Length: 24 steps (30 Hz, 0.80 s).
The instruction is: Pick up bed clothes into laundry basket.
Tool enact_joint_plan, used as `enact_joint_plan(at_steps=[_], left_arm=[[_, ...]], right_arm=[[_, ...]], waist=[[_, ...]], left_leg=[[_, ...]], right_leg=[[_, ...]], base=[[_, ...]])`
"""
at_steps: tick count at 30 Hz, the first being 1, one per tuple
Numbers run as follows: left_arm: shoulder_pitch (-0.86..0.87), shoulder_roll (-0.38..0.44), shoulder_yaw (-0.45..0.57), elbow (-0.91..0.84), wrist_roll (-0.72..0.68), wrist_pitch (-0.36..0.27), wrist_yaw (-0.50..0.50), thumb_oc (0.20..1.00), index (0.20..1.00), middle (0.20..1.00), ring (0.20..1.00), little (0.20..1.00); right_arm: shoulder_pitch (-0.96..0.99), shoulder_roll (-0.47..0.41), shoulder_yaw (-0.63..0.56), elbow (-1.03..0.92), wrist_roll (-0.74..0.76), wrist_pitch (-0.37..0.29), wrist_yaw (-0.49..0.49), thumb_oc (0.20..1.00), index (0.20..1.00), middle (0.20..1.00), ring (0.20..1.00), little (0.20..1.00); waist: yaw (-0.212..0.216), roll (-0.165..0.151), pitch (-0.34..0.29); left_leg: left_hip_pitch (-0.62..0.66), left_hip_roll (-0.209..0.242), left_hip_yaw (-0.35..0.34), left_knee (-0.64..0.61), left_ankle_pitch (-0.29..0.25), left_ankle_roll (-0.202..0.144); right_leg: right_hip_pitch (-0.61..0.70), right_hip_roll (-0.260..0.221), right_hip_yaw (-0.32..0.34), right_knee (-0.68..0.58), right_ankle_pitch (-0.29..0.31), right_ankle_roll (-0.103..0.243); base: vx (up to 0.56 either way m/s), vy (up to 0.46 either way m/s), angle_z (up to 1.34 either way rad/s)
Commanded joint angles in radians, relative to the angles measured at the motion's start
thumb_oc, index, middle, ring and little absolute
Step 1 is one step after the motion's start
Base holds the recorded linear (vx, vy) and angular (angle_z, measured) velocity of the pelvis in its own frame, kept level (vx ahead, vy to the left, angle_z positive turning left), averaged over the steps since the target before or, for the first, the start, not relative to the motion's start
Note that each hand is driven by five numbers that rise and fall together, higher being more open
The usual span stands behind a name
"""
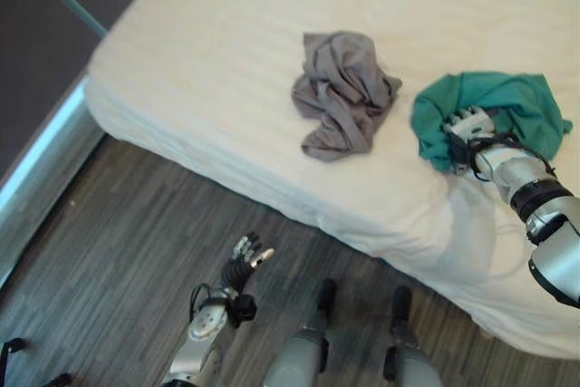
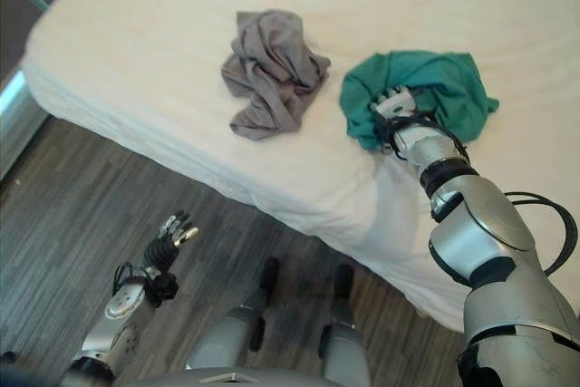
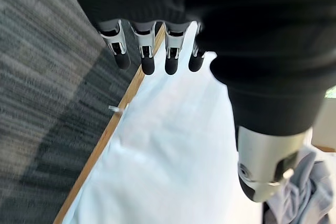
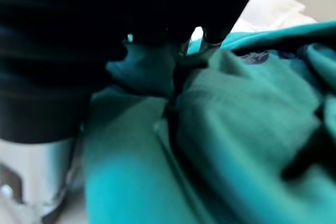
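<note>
I see the bed (image 1: 217,52) filling the upper view. Grey garment (image 1: 343,92) near centre, green garment (image 2: 426,92) at its 3 o'clock. Right hand (image 2: 395,106) buried in the green; can't tell fingers. Left hand (image 2: 170,237) at 7 o'clock over floor (image 1: 118,269), fingers relaxed, empty.

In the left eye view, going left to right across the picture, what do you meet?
Left hand over the floor → crumpled grey garment on the bed → green garment, with the right hand pressed into its near side.
</note>
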<state>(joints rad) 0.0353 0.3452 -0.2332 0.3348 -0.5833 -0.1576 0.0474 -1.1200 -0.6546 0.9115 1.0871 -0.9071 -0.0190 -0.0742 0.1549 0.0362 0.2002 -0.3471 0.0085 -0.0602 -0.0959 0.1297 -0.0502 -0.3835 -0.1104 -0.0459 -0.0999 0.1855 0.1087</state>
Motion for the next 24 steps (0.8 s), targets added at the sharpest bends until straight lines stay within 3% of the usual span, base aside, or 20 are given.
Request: enact_joint_plan(at_steps=[1,6,9,10,11,12,13,14,15,16,17,18,19,21,22,24], left_arm=[[-0.091,-0.014,0.020,-0.059,-0.007,-0.067,0.044,1.000,1.000,1.000,1.000,1.000],[-0.109,-0.035,0.056,-0.044,-0.014,-0.084,0.107,1.000,1.000,1.000,1.000,1.000],[-0.098,-0.033,0.071,-0.046,-0.007,-0.083,0.113,1.000,1.000,1.000,1.000,1.000],[-0.091,-0.031,0.094,-0.042,0.000,-0.084,0.119,1.000,1.000,1.000,1.000,1.000],[-0.090,-0.030,0.090,-0.042,0.000,-0.084,0.119,1.000,1.000,1.000,1.000,1.000],[-0.083,-0.024,0.116,-0.033,0.008,-0.081,0.126,1.000,1.000,1.000,1.000,1.000],[-0.078,-0.022,0.129,-0.030,0.009,-0.083,0.130,1.000,1.000,1.000,1.000,1.000],[-0.078,-0.022,0.128,-0.030,0.009,-0.083,0.130,1.000,1.000,1.000,1.000,1.000],[-0.073,-0.014,0.153,-0.031,0.018,-0.082,0.135,1.000,1.000,1.000,1.000,1.000],[-0.072,-0.013,0.149,-0.031,0.018,-0.082,0.135,1.000,1.000,1.000,1.000,1.000],[-0.057,-0.010,0.168,-0.038,0.022,-0.082,0.129,1.000,1.000,1.000,1.000,1.000],[-0.055,-0.009,0.165,-0.039,0.022,-0.081,0.128,1.000,1.000,1.000,1.000,1.000],[-0.045,-0.010,0.173,-0.051,0.024,-0.077,0.121,1.000,1.000,1.000,1.000,1.000],[-0.043,0.000,0.179,-0.058,0.031,-0.069,0.116,1.000,1.000,1.000,1.000,1.000],[-0.043,0.000,0.179,-0.058,0.031,-0.069,0.116,1.000,1.000,1.000,1.000,1.000],[-0.061,0.026,0.207,-0.092,0.072,-0.059,0.125,1.000,1.000,1.000,1.000,1.000]], right_arm=[[0.085,0.003,0.091,0.025,-0.060,-0.010,0.093,0.200,0.200,0.200,0.200,0.200],[0.276,0.101,-0.070,-0.134,0.104,0.028,0.056,0.200,0.200,0.200,0.200,0.200],[0.344,0.088,-0.115,-0.207,0.133,0.029,0.054,0.200,0.200,0.200,0.200,0.200],[0.449,0.062,-0.238,-0.297,0.240,0.034,0.024,0.200,0.200,0.200,0.200,0.200],[0.455,0.059,-0.243,-0.303,0.240,0.035,0.026,0.200,0.200,0.200,0.200,0.200],[0.578,0.037,-0.424,-0.397,0.446,0.034,-0.017,0.200,0.200,0.200,0.200,0.200],[0.645,0.029,-0.513,-0.452,0.552,0.024,-0.037,0.200,0.200,0.200,0.200,0.200],[0.646,0.029,-0.513,-0.453,0.552,0.024,-0.037,0.200,0.200,0.200,0.200,0.200],[0.766,0.038,-0.703,-0.559,0.806,-0.022,-0.085,0.200,0.200,0.200,0.200,0.200],[0.775,0.037,-0.709,-0.566,0.807,-0.021,-0.083,0.200,0.200,0.200,0.200,0.200],[0.875,0.057,-0.859,-0.653,1.017,-0.099,-0.102,0.200,0.200,0.200,0.200,0.200],[0.884,0.057,-0.865,-0.660,1.018,-0.097,-0.100,0.200,0.200,0.200,0.200,0.200],[0.977,0.103,-1.002,-0.734,1.186,-0.171,-0.091,0.200,0.200,0.200,0.200,0.200],[0.992,0.138,-1.102,-0.765,1.363,-0.217,-0.105,0.200,0.200,0.200,0.200,0.200],[0.993,0.139,-1.102,-0.766,1.364,-0.217,-0.105,0.200,0.200,0.200,0.200,0.200],[1.035,0.229,-1.175,-0.871,1.626,-0.276,-0.051,0.200,0.200,0.200,0.200,0.200]], waist=[[0.011,0.019,0.121],[-0.039,0.009,0.113],[-0.054,0.003,0.106],[-0.083,-0.002,0.099],[-0.080,-0.003,0.098],[-0.110,-0.005,0.091],[-0.120,-0.008,0.083],[-0.119,-0.008,0.082],[-0.148,-0.017,0.067],[-0.144,-0.017,0.066],[-0.165,-0.024,0.048],[-0.163,-0.024,0.047],[-0.182,-0.029,0.026],[-0.194,-0.030,0.003],[-0.193,-0.030,0.003],[-0.218,-0.037,-0.034]], left_leg=[[0.009,-0.030,0.026,0.009,-0.007,-0.026],[0.057,-0.028,0.046,0.009,-0.030,-0.021],[0.074,-0.027,0.054,0.009,-0.039,-0.018],[0.091,-0.024,0.064,0.009,-0.048,-0.016],[0.092,-0.024,0.064,0.009,-0.049,-0.015],[0.116,-0.021,0.074,0.009,-0.060,-0.011],[0.121,-0.020,0.080,0.009,-0.060,-0.008],[0.120,-0.020,0.080,0.009,-0.060,-0.008],[0.141,-0.017,0.091,0.009,-0.069,-0.004],[0.142,-0.017,0.092,0.009,-0.070,-0.004],[0.168,-0.013,0.101,0.009,-0.079,0.001],[0.170,-0.013,0.101,0.009,-0.080,0.001],[0.195,-0.011,0.106,0.009,-0.090,0.003],[0.217,-0.009,0.113,0.009,-0.099,0.005],[0.218,-0.009,0.113,0.009,-0.099,0.005],[0.257,-0.003,0.129,0.009,-0.112,0.005]], right_leg=[[0.086,-0.020,0.052,0.013,-0.050,0.043],[0.125,-0.022,0.060,0.013,-0.062,0.045],[0.139,-0.024,0.063,0.013,-0.066,0.046],[0.149,-0.025,0.066,0.013,-0.066,0.049],[0.151,-0.025,0.067,0.013,-0.067,0.049],[0.168,-0.027,0.068,0.013,-0.072,0.052],[0.171,-0.028,0.071,0.013,-0.069,0.053],[0.170,-0.028,0.071,0.013,-0.069,0.053],[0.182,-0.026,0.075,0.013,-0.071,0.056],[0.183,-0.027,0.075,0.013,-0.071,0.056],[0.203,-0.026,0.081,0.013,-0.078,0.058],[0.206,-0.026,0.081,0.013,-0.079,0.058],[0.228,-0.026,0.083,0.013,-0.085,0.059],[0.246,-0.026,0.083,0.013,-0.091,0.060],[0.246,-0.026,0.083,0.013,-0.091,0.060],[0.274,-0.021,0.096,0.013,-0.094,0.063]], base=[[0.01,0.010,-0.10],[0.03,0.046,-0.13],[0.01,0.040,-0.07],[0.01,0.028,-0.16],[0.04,0.056,-0.09],[0.04,0.041,-0.02],[0.04,0.041,0.01],[0.04,0.020,-0.07],[0.04,0.007,-0.09],[0.10,0.015,-0.12],[0.07,0.008,-0.13],[0.13,0.014,-0.21],[0.12,0.015,-0.27],[0.09,0.020,-0.22],[0.03,0.021,-0.21],[0.10,0.037,-0.22]])
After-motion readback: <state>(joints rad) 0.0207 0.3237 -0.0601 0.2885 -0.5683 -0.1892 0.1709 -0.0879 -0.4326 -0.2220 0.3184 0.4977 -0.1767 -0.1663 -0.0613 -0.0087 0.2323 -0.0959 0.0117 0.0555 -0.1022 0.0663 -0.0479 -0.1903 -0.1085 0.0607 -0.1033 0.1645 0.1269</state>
